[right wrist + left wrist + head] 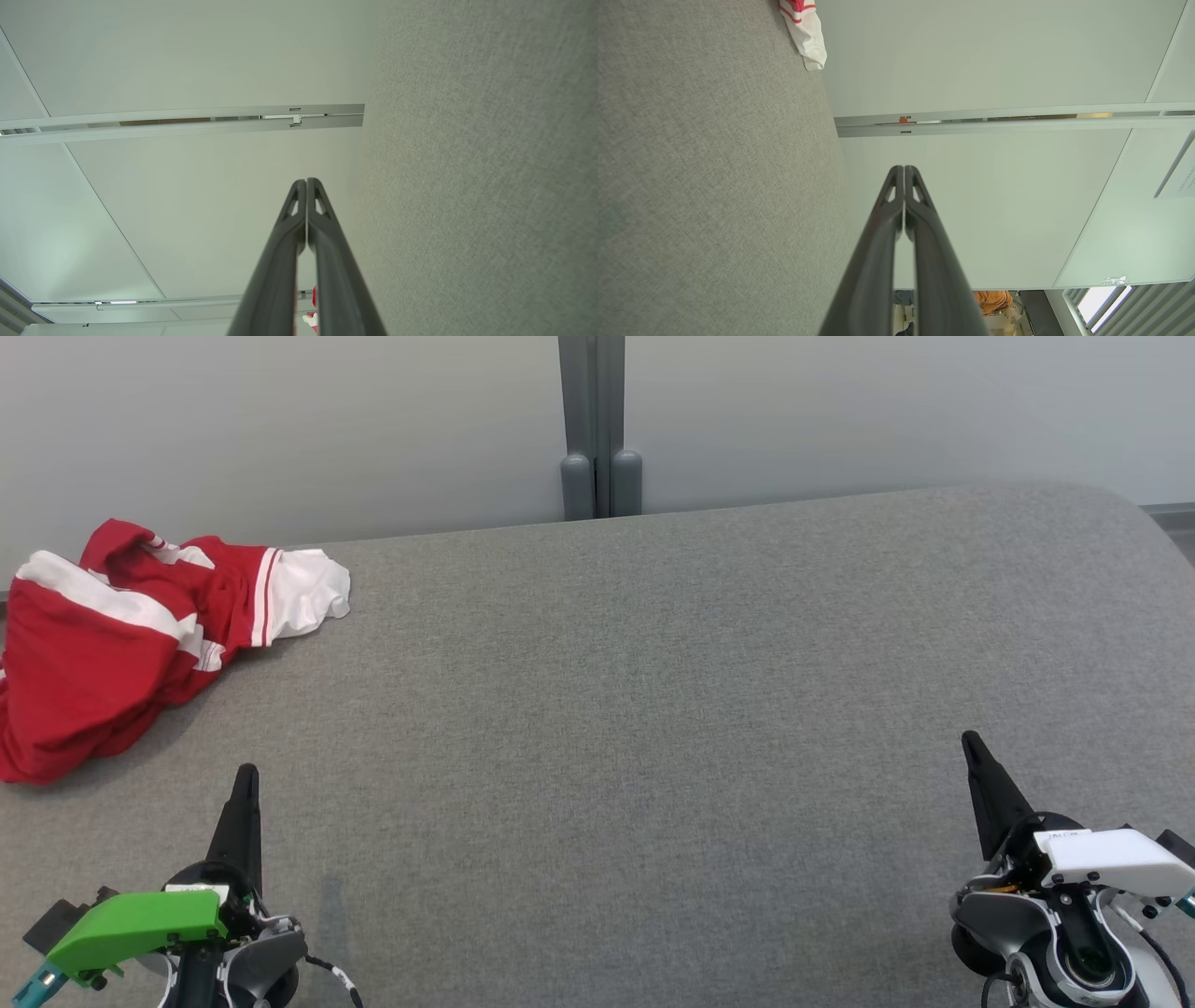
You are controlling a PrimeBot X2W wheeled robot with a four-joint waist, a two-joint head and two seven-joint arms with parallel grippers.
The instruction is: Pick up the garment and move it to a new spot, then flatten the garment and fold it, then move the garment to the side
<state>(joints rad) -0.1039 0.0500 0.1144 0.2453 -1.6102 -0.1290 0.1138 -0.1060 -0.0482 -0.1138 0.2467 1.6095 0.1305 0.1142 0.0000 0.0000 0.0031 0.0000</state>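
Note:
A red garment (121,635) with white bands lies crumpled at the far left of the grey felt table (653,709), partly over its left edge. A white corner of the garment (805,35) shows at the top of the left wrist view. My left gripper (246,775) hovers at the lower left, well short of the garment, its fingers pressed together and empty (904,169). At the lower right, far from the garment, my right gripper (969,739) is shut with nothing in it (306,181).
Behind the table stands a pale partition wall (840,411) with a grey vertical post (597,429) at its middle. The table's far edge curves down at the right (1148,513).

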